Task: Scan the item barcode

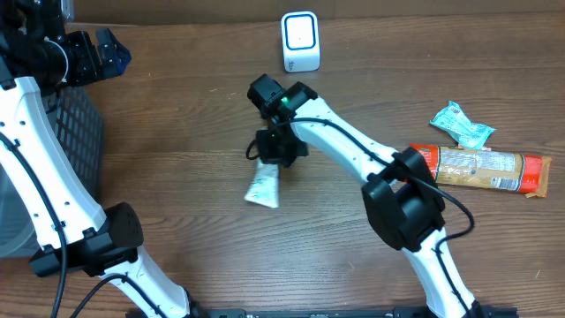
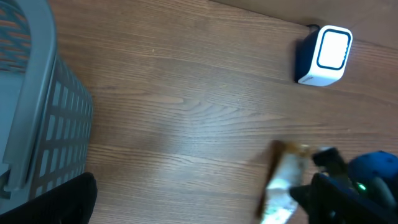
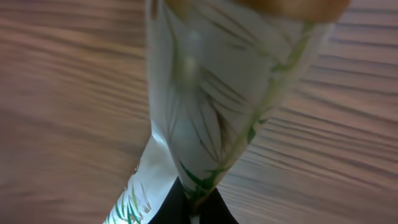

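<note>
One wooden table (image 1: 177, 115) was recorded, and four items were counted on it: one white leaf-printed pouch (image 1: 263, 187), one teal wrapped packet (image 1: 461, 124), one long orange package (image 1: 490, 170) and one white barcode scanner (image 1: 300, 41). One grey slatted basket (image 1: 78, 132) was also counted. Two white robot arms were counted, namely one left arm (image 1: 31, 150) and one right arm (image 1: 349, 141), and two grippers were counted with them, namely one left gripper (image 1: 110, 51) and one right gripper (image 1: 274, 155), at one gripper per arm.
</note>
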`<state>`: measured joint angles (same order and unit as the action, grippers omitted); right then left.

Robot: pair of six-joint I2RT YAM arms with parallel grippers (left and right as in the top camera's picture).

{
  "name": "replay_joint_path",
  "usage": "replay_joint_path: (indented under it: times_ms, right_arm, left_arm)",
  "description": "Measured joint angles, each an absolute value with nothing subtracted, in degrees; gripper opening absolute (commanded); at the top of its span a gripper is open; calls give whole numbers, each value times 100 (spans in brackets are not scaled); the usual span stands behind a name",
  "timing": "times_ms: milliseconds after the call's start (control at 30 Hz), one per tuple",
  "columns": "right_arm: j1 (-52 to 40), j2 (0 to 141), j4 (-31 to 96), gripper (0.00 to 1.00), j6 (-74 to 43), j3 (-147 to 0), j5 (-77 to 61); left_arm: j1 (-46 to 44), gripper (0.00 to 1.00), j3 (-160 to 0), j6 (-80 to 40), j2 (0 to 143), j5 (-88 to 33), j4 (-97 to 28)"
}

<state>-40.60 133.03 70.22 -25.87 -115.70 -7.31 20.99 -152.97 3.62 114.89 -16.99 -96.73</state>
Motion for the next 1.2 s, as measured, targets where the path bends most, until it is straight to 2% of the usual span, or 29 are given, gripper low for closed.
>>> replay_joint_path:
  times_ms: [233, 400, 700, 900, 933, 1000, 1067, 1133, 1200]
  right_arm:
    - [-4377, 13163, 8101, 4, -2547, -11546, 1492]
    - [-4619, 13174, 8331, 4, -2536, -11546, 2093]
    - [-4628, 13303, 8018, 4, -2261, -11546, 2036]
    - [-4405, 13303, 7658, 4, -1026, -11550, 563]
    - [-4338, 13303, 7636, 11, -794, -11550, 200]
    - [-4174, 13305, 7647, 38, -296, -11548, -537]
    - [-3966, 13308, 7669, 61, 176, -11548, -1288]
    - [-3754, 13308, 7677, 72, 478, -11548, -1743]
    - [-3522, 13308, 7677, 75, 690, -11548, -2038]
  left_arm:
    - [2097, 100, -15297, 362, 11489, -1697, -9673]
    - [2097, 100, -15297, 362, 11489, -1697, -9671]
    - [2099, 100, -15297, 362, 11489, -1697, -9671]
    - [2099, 100, -15297, 362, 11489, -1699, -9671]
    - [2099, 100, -15297, 362, 11489, -1699, -9671]
    - [2099, 100, -15297, 362, 11489, -1699, -9671]
    - [2097, 100, -15297, 362, 11489, -1697, -9671]
    - [2099, 99, -15297, 362, 11489, -1699, -9671]
    - [2099, 99, -15297, 362, 11489, -1699, -9671]
